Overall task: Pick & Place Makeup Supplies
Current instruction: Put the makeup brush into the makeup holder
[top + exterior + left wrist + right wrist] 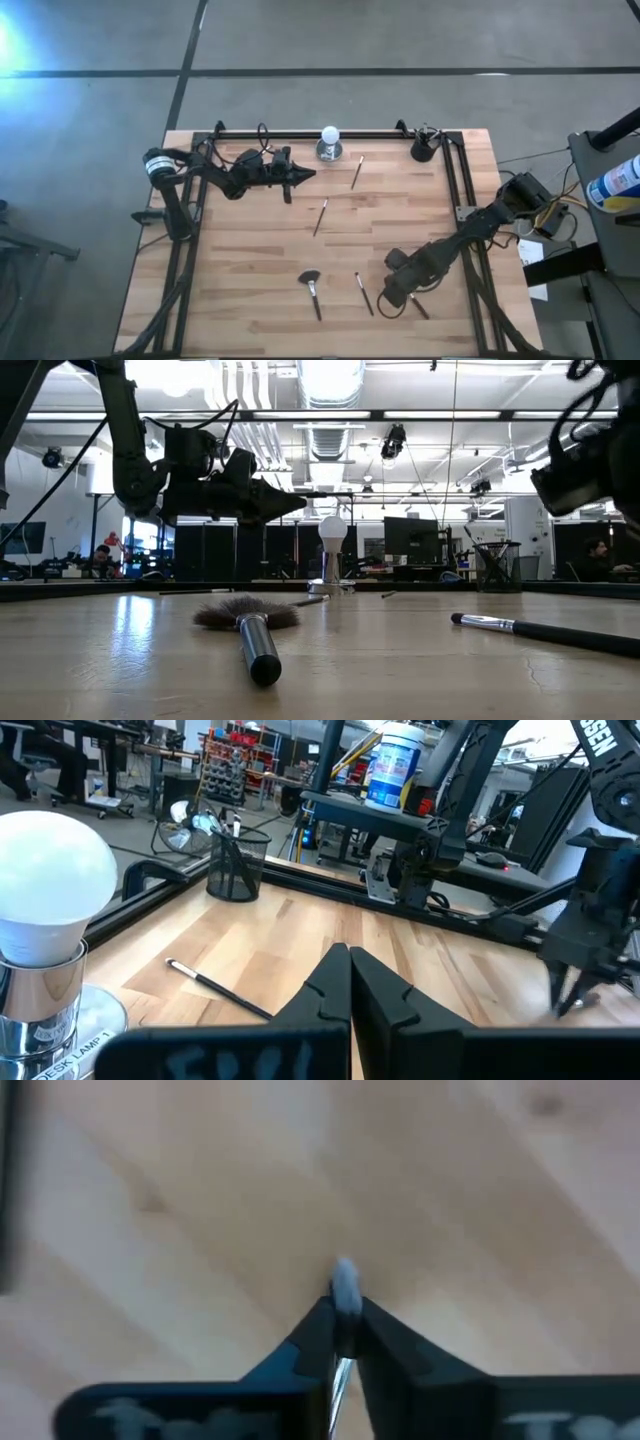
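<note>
A: Right gripper [343,1312]?
B: I see it clamped on a slim brush [344,1295], tip poking just past its fingertips, low over the table [250,270].
A: Left gripper [350,960]?
B: Closed, empty, hovering; another brush [215,984] lies just ahead.
</note>
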Controlling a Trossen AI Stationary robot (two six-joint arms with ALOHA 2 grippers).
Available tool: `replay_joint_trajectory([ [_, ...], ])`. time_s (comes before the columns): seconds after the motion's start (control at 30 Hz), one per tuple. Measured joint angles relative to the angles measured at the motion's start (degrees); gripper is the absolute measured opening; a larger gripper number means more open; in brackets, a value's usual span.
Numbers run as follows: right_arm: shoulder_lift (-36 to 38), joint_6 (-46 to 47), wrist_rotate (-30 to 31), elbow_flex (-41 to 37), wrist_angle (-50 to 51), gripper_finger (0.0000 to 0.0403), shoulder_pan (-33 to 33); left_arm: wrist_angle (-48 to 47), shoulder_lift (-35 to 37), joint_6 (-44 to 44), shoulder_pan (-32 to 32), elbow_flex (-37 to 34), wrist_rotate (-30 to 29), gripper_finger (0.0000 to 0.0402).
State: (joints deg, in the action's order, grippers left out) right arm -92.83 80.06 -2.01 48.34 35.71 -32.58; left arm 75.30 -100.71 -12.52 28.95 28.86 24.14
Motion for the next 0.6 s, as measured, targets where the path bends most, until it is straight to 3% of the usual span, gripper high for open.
replay_joint_trajectory([
  [0.3, 8.8, -10.2, 7.8, 0.1, 0.7, 0.0014, 6.3, 1.3, 0.0, -1.1, 0.0, 0.0, 0.0, 0.0],
  [0.47, 14.2, -22.4, 16.5, 0.1, 0.5, 0.0014, 13.5, 1.3, 0.1, -1.2, 0.0, 0.0, 0.0, 0.0],
  [0.6, 16.8, -36.5, 21.5, -0.2, -6.2, 0.0013, 20.9, 1.3, 0.1, -1.3, 0.0, 0.0, 0.0, 0.0],
])
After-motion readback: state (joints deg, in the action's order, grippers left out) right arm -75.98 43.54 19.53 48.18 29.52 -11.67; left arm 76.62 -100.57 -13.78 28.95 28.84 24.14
